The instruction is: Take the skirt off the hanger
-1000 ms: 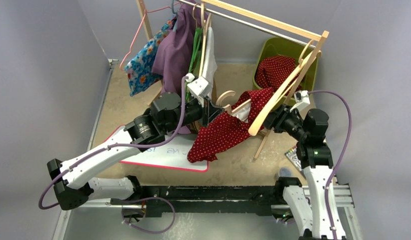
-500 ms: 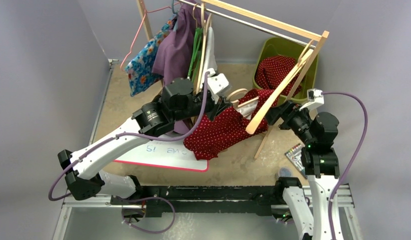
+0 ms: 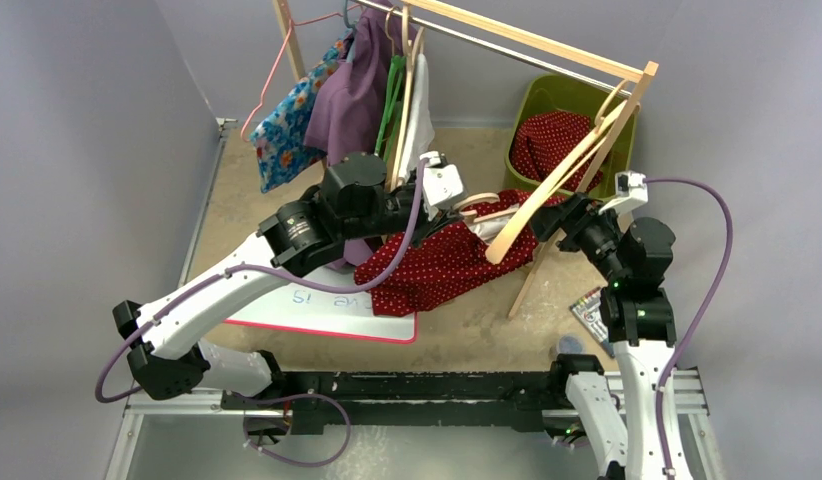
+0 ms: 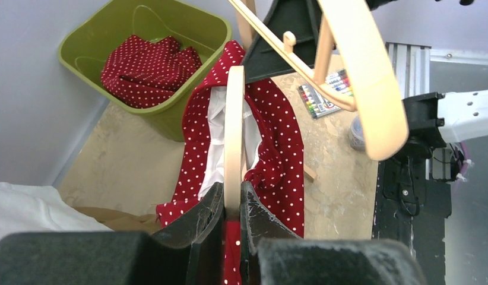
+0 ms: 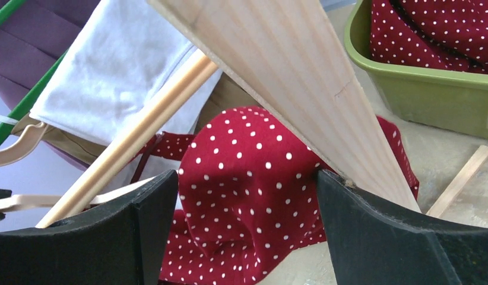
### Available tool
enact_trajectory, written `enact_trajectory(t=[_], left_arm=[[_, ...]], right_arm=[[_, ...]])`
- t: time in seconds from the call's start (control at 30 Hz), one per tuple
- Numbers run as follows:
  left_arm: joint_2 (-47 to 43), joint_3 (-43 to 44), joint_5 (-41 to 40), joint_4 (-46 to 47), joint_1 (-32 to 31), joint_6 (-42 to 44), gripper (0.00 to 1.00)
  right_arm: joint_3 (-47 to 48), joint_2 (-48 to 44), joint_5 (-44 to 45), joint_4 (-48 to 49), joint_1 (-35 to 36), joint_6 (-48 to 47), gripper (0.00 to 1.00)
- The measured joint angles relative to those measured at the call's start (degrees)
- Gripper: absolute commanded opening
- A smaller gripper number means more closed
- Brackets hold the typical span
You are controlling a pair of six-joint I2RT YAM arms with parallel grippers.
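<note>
One wooden hanger (image 4: 233, 119) sitting clamped tight in my left gripper (image 4: 232, 205), I am seeing the red dotted skirt (image 4: 283, 148) draping over it just ahead of the jaws, green bin (image 4: 168, 122) lying farther ahead, my right gripper (image 5: 247, 196) gaping wide, skirt cloth bunching between its jaws.

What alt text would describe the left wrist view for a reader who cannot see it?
The left end effector is shut on a pale wooden hanger that carries a red skirt with white dots. Behind, a green plastic bin holds more dotted red cloth.
</note>
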Motion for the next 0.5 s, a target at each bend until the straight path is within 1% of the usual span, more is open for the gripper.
enact_trajectory(t=[0.2,0.33,0.5], left_arm=[[-0.11,0.61,1.79,-1.49,0.0,1.53,0.0],[-0.37,0.61,1.84,-1.73,0.0,1.55,0.0],[-1.18,0.59,0.2,-1.68,0.0,1.29,0.0]], right_arm=[[-0.57,0.11,0.22,1.2,0.0,0.28,0.82],[-0.83,0.22,0.28,1.38,0.0,0.48,0.85],[-1.49,0.39,-0.02,2.27,0.0,0.96,0.84]])
